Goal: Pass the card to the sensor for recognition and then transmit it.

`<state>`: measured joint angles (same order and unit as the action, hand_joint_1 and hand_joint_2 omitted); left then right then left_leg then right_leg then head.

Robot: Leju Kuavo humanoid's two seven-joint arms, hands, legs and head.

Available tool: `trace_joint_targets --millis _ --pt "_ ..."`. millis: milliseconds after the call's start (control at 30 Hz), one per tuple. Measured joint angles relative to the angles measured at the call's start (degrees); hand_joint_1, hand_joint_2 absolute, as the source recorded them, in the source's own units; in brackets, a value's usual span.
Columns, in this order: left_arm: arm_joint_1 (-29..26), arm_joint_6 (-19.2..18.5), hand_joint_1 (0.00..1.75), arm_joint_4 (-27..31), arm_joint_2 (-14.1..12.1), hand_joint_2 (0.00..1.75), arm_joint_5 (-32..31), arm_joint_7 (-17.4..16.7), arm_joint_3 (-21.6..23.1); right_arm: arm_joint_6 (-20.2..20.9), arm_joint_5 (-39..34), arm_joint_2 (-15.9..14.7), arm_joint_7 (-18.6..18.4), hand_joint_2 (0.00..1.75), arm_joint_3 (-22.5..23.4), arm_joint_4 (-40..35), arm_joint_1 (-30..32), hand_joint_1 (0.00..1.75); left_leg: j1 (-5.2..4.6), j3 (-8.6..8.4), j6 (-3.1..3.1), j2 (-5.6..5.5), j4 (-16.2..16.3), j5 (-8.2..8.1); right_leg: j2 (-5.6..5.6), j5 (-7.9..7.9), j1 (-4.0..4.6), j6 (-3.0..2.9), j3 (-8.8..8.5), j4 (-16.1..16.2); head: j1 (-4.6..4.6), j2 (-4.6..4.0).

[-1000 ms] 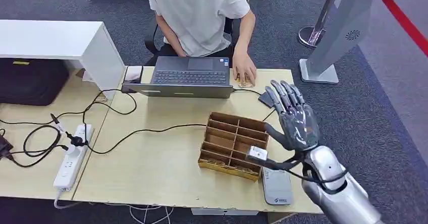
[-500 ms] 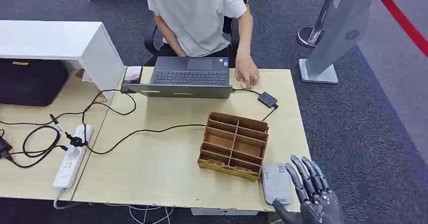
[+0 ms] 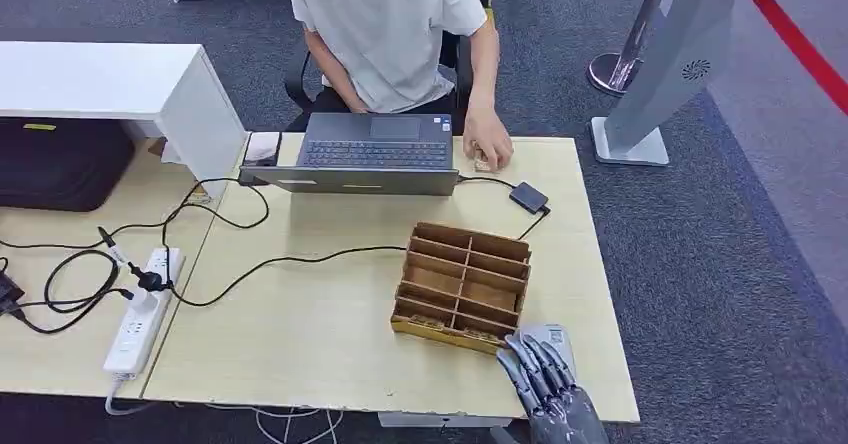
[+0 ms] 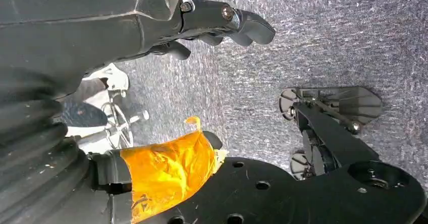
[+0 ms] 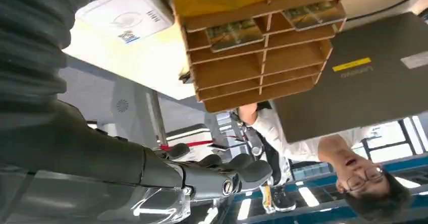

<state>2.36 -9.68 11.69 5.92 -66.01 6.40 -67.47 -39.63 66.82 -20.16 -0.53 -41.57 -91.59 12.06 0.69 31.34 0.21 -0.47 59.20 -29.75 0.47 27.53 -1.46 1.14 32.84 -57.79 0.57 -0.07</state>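
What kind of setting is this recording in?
Likely an office or lab workspace: a person works at a laptop on a wooden desk, a power strip with cables lies beside it, and grey carpet covers the floor.

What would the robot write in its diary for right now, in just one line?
right hand: empty, fingers apart, over sensor | card: not held | box: beside sensor | left hand: empty, hanging over floor

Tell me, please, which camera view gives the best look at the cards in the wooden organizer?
The right wrist view: it faces the wooden organizer and shows cards in its slots. The head view shows the organizer from above, cards barely visible; the left wrist view faces the floor.
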Motion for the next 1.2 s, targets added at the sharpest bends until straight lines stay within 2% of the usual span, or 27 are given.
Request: trace_joint_targets --millis 233,433,633,933,1200 --pt "0.1 -0.4 0.0 0.0 -0.1 1.75 -1.2 0.0 0.0 0.0 -0.1 4.7 0.0 1.75 0.0 7.4 -4.7 0.0 0.0 0.0 -0.01 0.01 0.0 0.01 0.0 0.0 0.0 0.0 -0.01 0.0 0.0 0.0" --pt "0.1 -0.8 0.0 0.0 -0.4 1.75 -2.4 0.0 0.3 0.0 7.5 8.3 -3.0 1.75 0.0 13.2 -8.5 0.0 -0.01 -0.02 -0.01 0.03 0.0 0.01 0.0 0.0 -0.01 0.0 -0.01 0.0 0.0 0.0" --pt "0.2 -1.1 0.0 0.0 -0.5 1.75 -3.1 -0.2 0.5 0.0 8.7 11.3 -2.4 1.75 1.7 17.8 -11.3 0.0 0.0 -0.03 -0.01 0.04 0.0 0.01 0.01 0.0 0.0 0.0 -0.01 0.0 -0.02 0.0" --pt "0.2 -1.1 0.0 0.0 -0.7 1.75 -3.3 -0.2 0.9 0.0 7.0 14.2 -1.3 1.75 3.1 21.8 -13.5 0.0 -0.01 -0.02 -0.01 0.04 0.0 0.01 0.0 0.0 -0.01 0.0 0.0 0.0 0.0 0.0" --pt "0.2 -1.1 0.0 0.0 -0.7 1.75 -3.3 -0.2 0.9 0.0 6.5 15.1 -1.3 1.75 3.2 23.4 -14.1 0.0 -0.01 -0.02 -0.01 0.04 0.0 0.01 0.0 0.0 -0.01 0.0 0.0 0.0 -0.02 0.0"
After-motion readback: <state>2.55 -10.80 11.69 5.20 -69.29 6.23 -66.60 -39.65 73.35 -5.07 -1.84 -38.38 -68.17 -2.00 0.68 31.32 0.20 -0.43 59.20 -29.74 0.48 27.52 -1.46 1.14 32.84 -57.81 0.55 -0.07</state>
